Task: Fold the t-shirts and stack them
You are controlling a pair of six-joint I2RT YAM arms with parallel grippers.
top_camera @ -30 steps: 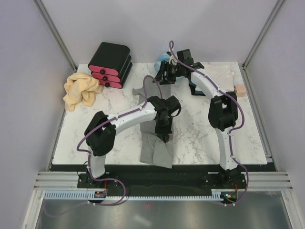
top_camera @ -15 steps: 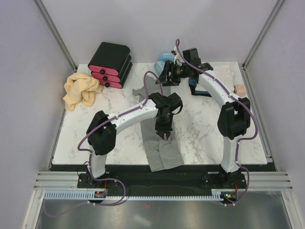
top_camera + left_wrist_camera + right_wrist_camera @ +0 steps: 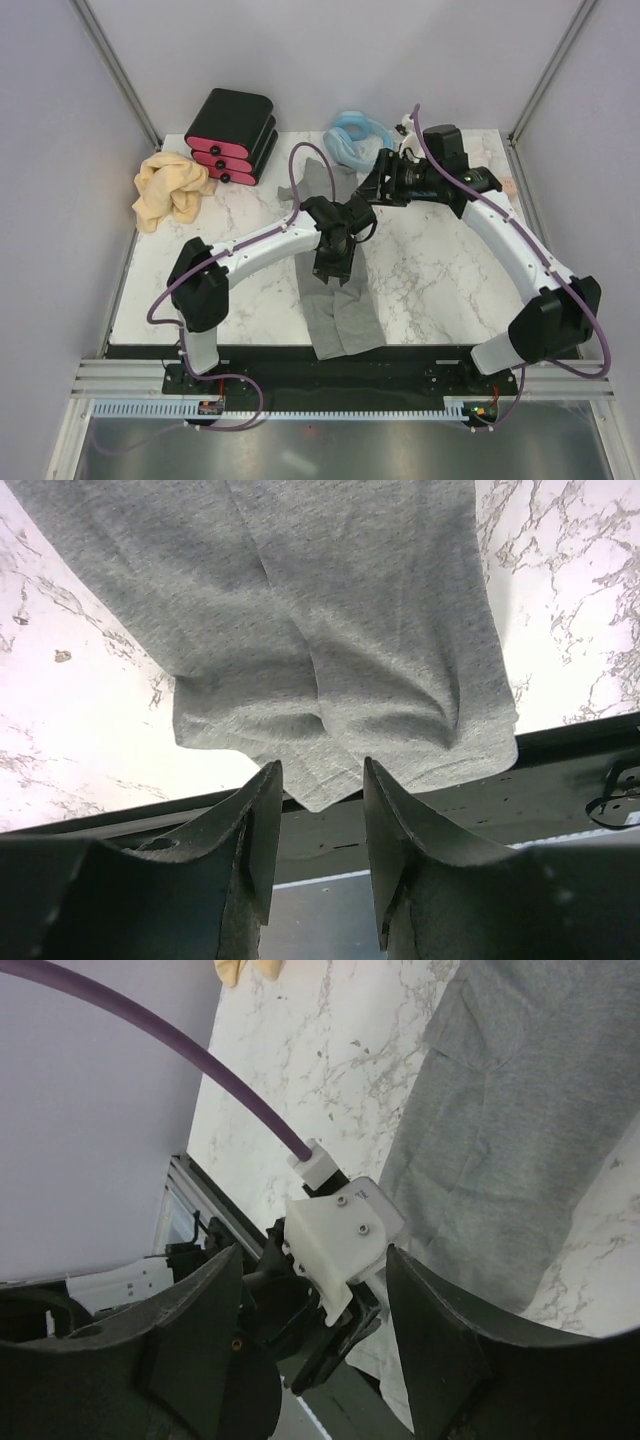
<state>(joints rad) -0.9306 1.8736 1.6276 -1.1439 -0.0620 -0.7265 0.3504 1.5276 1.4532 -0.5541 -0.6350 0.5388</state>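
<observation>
The left end effector [image 3: 315,825] is released, its two dark fingers [image 3: 255,825] parted with nothing between them, and it hangs just above the near end of a large heather-grey cloth t-shirt [image 3: 340,630]. In the top view this left end effector [image 3: 331,270] points down over the middle of the grey t-shirt [image 3: 345,320], which lies folded into a long narrow strip running from the far middle of the white marble counter [image 3: 430,280] to its near edge. The near hem hangs slightly over the dark front rail there. The right end effector [image 3: 315,1350] is also released, its fingers spread wide and gripping nothing. In its own view the left arm's white link shows between them, with the grey t-shirt [image 3: 510,1130] on the counter beyond. From above, the right end effector [image 3: 385,187] sits near the far end of the strip. A crumpled tan-yellow cloth t-shirt [image 3: 170,190] lies well apart at the far left of the counter. Just behind it stands a black box with pink drawers [image 3: 232,135]. A pair of light-blue headphones rests at the far edge.
</observation>
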